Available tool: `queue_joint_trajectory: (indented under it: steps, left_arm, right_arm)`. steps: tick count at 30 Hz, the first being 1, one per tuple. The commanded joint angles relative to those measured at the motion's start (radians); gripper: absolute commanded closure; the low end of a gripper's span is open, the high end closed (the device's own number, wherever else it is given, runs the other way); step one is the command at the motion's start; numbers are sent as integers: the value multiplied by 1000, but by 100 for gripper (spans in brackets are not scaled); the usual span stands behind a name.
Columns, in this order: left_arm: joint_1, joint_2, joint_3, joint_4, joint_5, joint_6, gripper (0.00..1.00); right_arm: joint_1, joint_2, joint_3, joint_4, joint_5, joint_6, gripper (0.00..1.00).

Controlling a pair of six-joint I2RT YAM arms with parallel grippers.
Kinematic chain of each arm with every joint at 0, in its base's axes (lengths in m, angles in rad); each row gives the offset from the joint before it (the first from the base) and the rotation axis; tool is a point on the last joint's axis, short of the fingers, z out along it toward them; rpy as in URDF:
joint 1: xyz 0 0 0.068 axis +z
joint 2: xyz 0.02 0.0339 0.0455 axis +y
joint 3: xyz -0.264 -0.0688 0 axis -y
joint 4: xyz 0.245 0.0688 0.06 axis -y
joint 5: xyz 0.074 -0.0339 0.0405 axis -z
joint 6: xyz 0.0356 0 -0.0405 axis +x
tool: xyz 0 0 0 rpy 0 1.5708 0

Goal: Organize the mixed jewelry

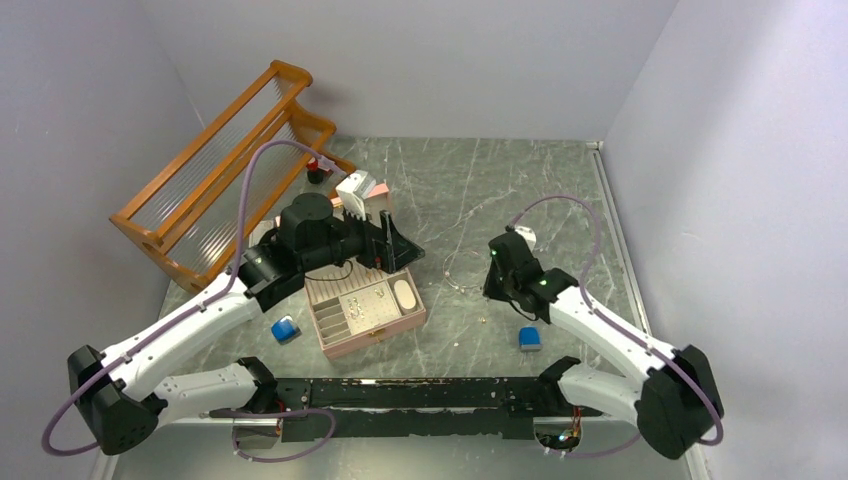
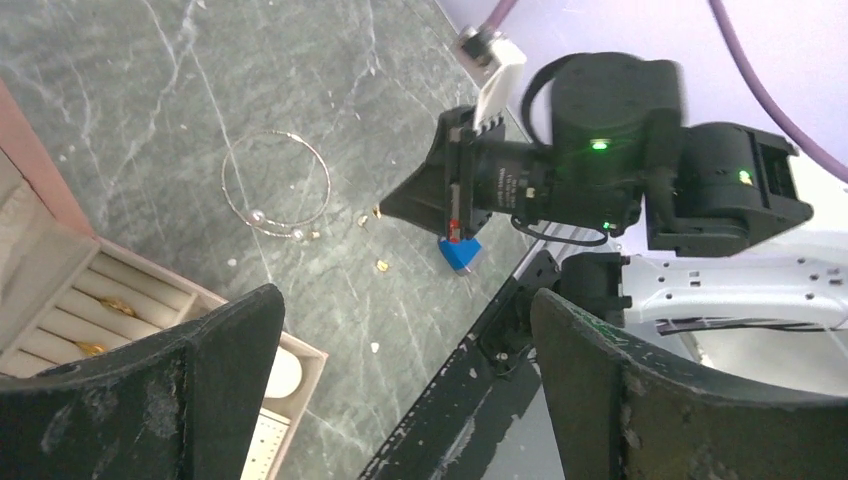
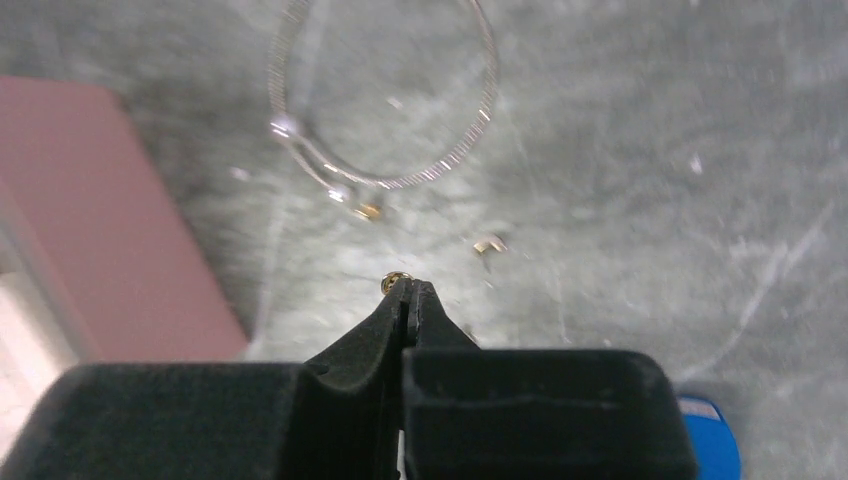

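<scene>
The thin gold hoop lies flat on the table, right of the open pink box. Tiny gold pieces are scattered just below it. My right gripper is down at the table beside the hoop, shut, with a tiny gold piece showing at its very tips. My left gripper hovers open over the box's far right edge, nothing between its fingers. Two gold pieces rest in the box's ring slots.
One blue block lies left of the box and another sits near the right arm. An orange rack stands at the back left. The pink lid stands open at the back of the box.
</scene>
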Motion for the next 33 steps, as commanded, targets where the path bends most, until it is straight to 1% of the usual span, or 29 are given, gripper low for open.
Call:
queue_joint_trajectory:
  steps: [1, 3, 5, 8, 10, 13, 16, 19, 21, 25, 26, 27, 28, 32, 33]
  left_arm:
    - [-8, 30, 53, -35, 5, -127, 2]
    - [-8, 32, 63, -55, -10, -203, 2]
    - [-7, 25, 62, -63, -39, -245, 2]
    - [-8, 10, 59, -64, -44, -244, 2]
    - [-8, 13, 68, -46, 7, -222, 2]
    - [-7, 30, 97, -49, 37, -250, 2]
    - [-7, 35, 72, 15, 53, -340, 4]
    - [-8, 48, 38, 111, 52, -451, 9]
    - [-8, 73, 39, 157, 42, -510, 10]
    - [-8, 113, 49, 185, 66, -580, 9]
    - [-8, 116, 41, 207, 71, -594, 6]
    - [-8, 118, 36, 220, 74, -607, 3]
    - [-8, 119, 27, 229, 80, -620, 2]
    - [-6, 125, 27, 236, 80, -638, 2]
    - [-5, 127, 26, 244, 84, -646, 5]
  right_arm:
    - [6, -104, -33, 238, -26, -84, 100]
    - [7, -147, -60, 355, -63, -114, 100]
    - [7, -184, -88, 477, -102, -133, 100]
    - [7, -215, -108, 635, -167, -166, 100]
    - [8, -225, -120, 751, -228, -197, 100]
    - [10, -237, -150, 900, -308, -259, 100]
    - [15, -244, -181, 1029, -357, -311, 100]
    - [16, -242, -191, 1113, -405, -341, 100]
    - [16, -242, -202, 1175, -437, -346, 100]
    - [18, -275, -271, 1377, -522, -346, 100]
    - [18, -286, -281, 1425, -534, -344, 100]
    - [18, -293, -282, 1436, -549, -348, 100]
    - [18, -296, -277, 1431, -561, -361, 100]
    - [18, -310, -285, 1464, -571, -383, 100]
    - [19, -313, -291, 1480, -577, -383, 100]
